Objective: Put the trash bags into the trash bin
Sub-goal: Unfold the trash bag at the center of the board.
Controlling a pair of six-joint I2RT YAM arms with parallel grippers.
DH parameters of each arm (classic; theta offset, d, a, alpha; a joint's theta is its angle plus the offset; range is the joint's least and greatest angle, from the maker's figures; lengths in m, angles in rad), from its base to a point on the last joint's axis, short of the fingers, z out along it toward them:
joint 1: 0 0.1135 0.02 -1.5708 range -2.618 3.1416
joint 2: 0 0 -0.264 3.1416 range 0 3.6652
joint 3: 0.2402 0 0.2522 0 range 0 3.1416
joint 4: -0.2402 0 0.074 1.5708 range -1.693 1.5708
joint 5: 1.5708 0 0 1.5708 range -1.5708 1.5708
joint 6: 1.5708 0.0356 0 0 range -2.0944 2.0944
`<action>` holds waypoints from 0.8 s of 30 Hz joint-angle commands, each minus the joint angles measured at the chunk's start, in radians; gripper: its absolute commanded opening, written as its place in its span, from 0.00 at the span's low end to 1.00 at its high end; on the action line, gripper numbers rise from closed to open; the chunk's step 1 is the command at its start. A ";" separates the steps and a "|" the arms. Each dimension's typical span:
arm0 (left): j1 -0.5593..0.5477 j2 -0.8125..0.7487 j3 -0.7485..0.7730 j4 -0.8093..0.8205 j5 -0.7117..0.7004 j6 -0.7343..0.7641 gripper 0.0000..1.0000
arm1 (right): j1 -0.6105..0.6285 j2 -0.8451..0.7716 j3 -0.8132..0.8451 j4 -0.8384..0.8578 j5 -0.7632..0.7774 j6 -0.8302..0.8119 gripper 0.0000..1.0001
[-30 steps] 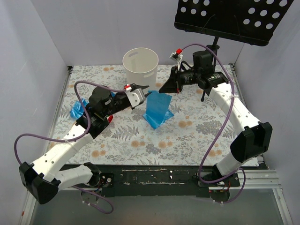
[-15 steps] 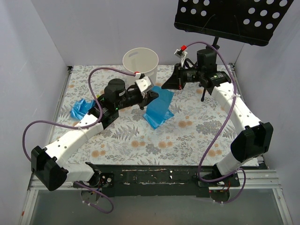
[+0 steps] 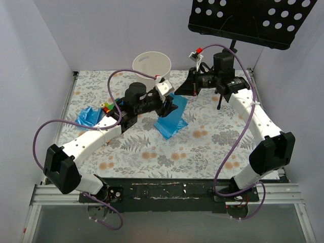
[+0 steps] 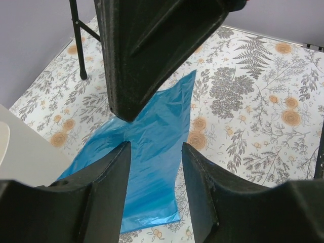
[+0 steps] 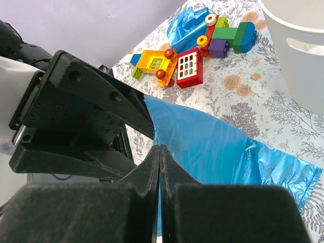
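A blue trash bag (image 3: 171, 119) hangs as a sheet from my right gripper (image 3: 178, 94), its lower end resting on the flowered table. In the right wrist view the fingers (image 5: 167, 167) are shut on the bag's upper edge (image 5: 212, 147). My left gripper (image 3: 169, 104) is open right beside the bag's upper part; in its wrist view the bag (image 4: 147, 152) lies below between the spread fingers (image 4: 106, 177). The cream trash bin (image 3: 152, 68) stands upright behind both grippers. A second crumpled blue bag (image 3: 88, 117) lies at the left.
Multicoloured toy blocks (image 3: 107, 107) lie next to the crumpled bag, also in the right wrist view (image 5: 202, 45). A black perforated music stand (image 3: 248, 20) overhangs the back right, its pole (image 3: 221, 96) on the table. Grey walls enclose three sides.
My left arm has reached right and forward, bringing its open gripper up to the hanging bag. My right gripper rose slightly with the bag and then held still.
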 commanded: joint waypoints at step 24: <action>-0.011 0.036 0.070 0.095 -0.026 0.021 0.26 | -0.001 -0.061 -0.075 0.056 -0.016 0.016 0.01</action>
